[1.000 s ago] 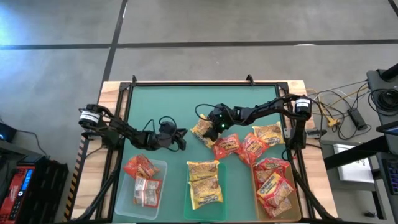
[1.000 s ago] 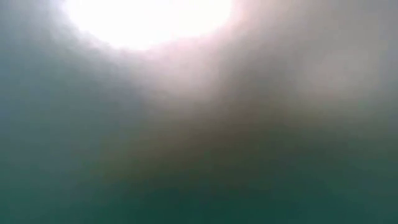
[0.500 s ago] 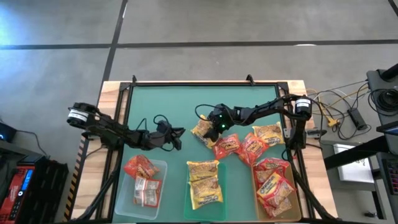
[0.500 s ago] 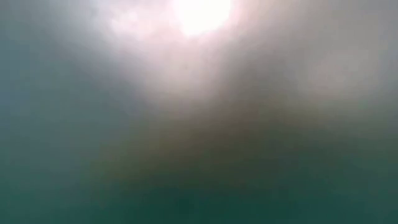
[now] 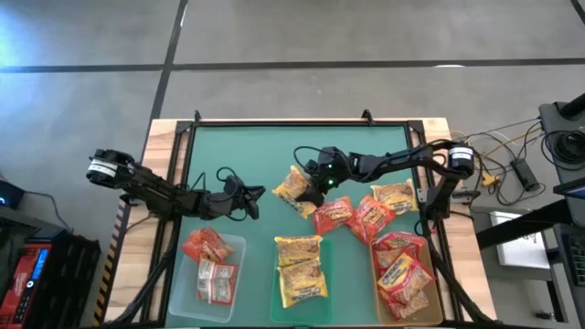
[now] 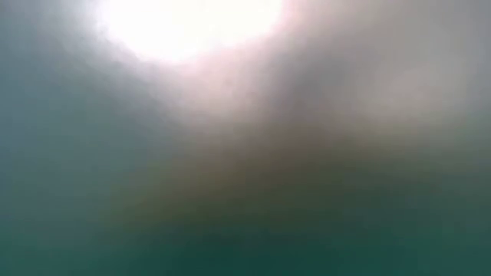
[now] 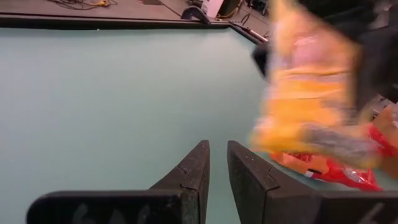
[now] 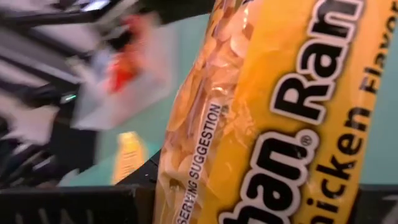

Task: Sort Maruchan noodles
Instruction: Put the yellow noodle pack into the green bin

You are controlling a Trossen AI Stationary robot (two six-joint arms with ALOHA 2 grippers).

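Observation:
My right gripper (image 5: 311,179) is shut on a yellow Maruchan noodle packet (image 5: 293,187) over the middle of the green table. That packet fills the right wrist view (image 8: 267,124) and hangs in front of the left wrist camera (image 7: 311,93). Two red packets (image 5: 334,215) (image 5: 370,217) and a yellow one (image 5: 395,196) lie flat on the table to the right. My left gripper (image 5: 254,195) is shut, holds nothing, and stays low at the left of the middle (image 7: 217,163). The low view shows only blur. My right gripper holds the yellow packet by its right-hand edge (image 5: 304,182), coming from the table's right and slanting down. The packet covers the fingers in the right wrist view, so the hold itself is hidden. In the left wrist view the packet hangs clear of the table.
Three trays stand along the near edge: a clear one (image 5: 236,245) with red-orange packets, a green one (image 5: 327,265) with yellow packets, and a tan one (image 5: 430,274) with red packets. The table's far half and left middle are bare green surface.
My right gripper has risen with the yellow packet, which has come up off the table and shifted slightly toward the far-left. My left gripper has drawn back toward the table's left edge, still shut.

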